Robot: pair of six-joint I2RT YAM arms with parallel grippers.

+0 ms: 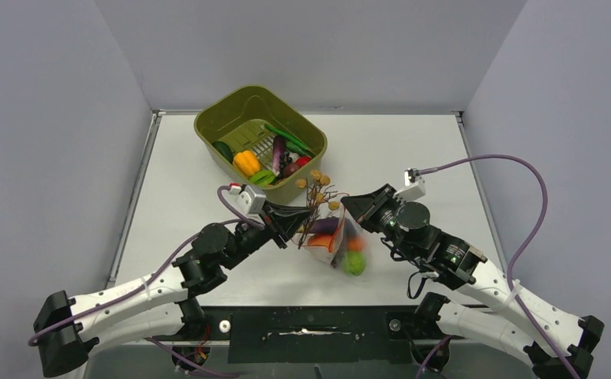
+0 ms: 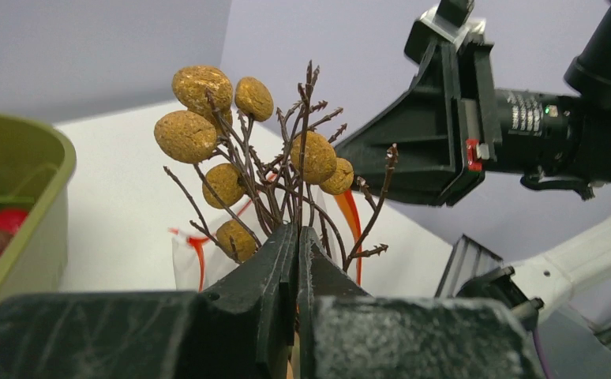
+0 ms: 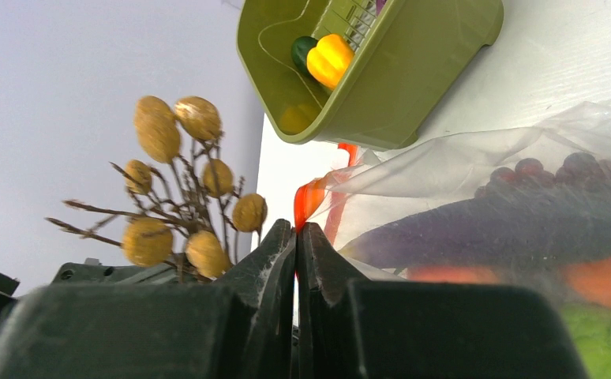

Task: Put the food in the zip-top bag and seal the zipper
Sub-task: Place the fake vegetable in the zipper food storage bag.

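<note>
**Left gripper** point(image 2: 297, 233): the jaws are fully closed with no gap between them, clamped on the stems of a brown twig sprig point(image 2: 271, 158) bearing ochre berries. The sprig stands upright out of the fingertips, with its berries well above them. Whether these jaws also pinch bag film cannot be told.

**Right gripper** point(image 3: 296, 229): the jaws are likewise pressed tight. The zipper point(image 3: 310, 197), a red-orange strip, runs down into the tips, so the grip is on the mouth edge of the zip-top bag point(image 3: 460, 166).

**Position:** In the top view the bag hangs between the two grippers. They face each other over the middle of the table point(image 1: 413, 158), just in front of the olive-green tub point(image 1: 208, 126). The bag's mouth lies at the fingertips, and its body sags away toward the arm bases. The berries sit above the mouth, between the two sets of tips and outside the bag. In the left wrist view the strip shows on both sides of the sprig stems.

**Bag contents:**
- a purple eggplant point(image 3: 507, 225) lying lengthwise
- dark grapes point(image 3: 555, 170) beside it
- an orange fruit point(image 3: 602, 280)
- a green fruit point(image 3: 602, 339) at the bottom

**Tub contents:**
- a yellow-orange pepper point(image 3: 330, 57)
- a second eggplant point(image 1: 277, 146)
- green beans point(image 1: 288, 139)
- a red piece point(image 1: 302, 160)

All of these lie apart from both sets of jaws.
</note>
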